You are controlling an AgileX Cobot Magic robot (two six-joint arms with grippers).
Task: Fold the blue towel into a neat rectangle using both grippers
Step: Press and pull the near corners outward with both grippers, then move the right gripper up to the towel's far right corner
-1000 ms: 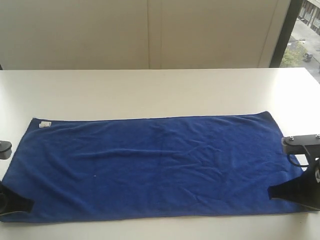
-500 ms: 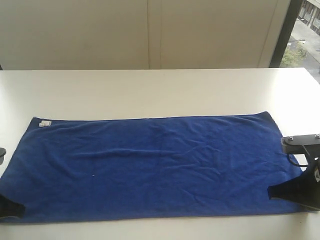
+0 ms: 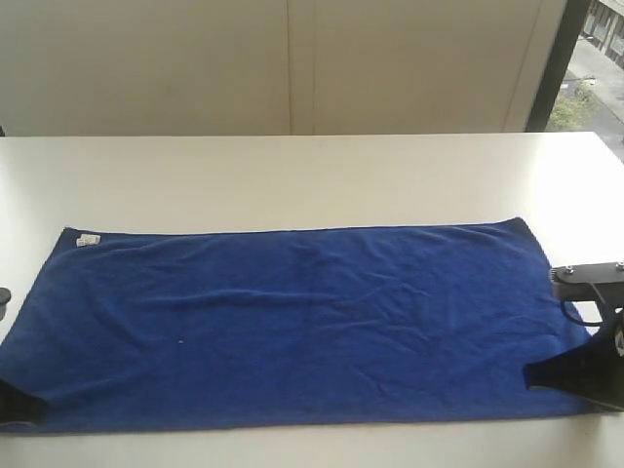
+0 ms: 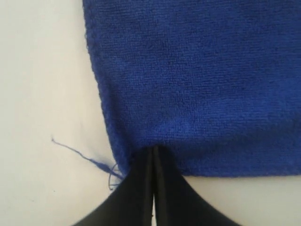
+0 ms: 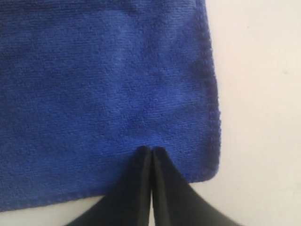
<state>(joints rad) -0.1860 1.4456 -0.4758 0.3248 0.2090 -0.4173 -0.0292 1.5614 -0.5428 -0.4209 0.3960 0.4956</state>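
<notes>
Black plates of the left gripper [image 4: 154, 149] are almost together with a slight gap, and their tips overlap the near hem of the blue towel [image 4: 197, 84] just beside its near-left corner, nipping the cloth edge. A loose blue thread [image 4: 80, 153] trails from that corner onto the bare table. In the exterior view only the tip of this gripper [image 3: 21, 405] shows, at the left frame edge over the same corner. The right gripper [image 5: 151, 150] is fully closed, plate against plate, with its tips over the near hem just inside the near-right corner; faint creases in the pile run toward the tips, consistent with a pinch on the fabric. From outside, its black wedge [image 3: 531, 370] points left onto the towel, with a grey bracket [image 3: 585, 275] and a black cable loop on the arm behind it. The towel [image 3: 292, 322] lies spread in a single layer, long axis running left to right, across the near half of the white table [image 3: 292, 175], with shallow wrinkles over its surface. A small white tag [image 3: 88, 241] sits at the far-left corner. Beyond the far table edge stands a pale panelled wall [image 3: 292, 58], with a window [image 3: 595, 58] at the far right.
</notes>
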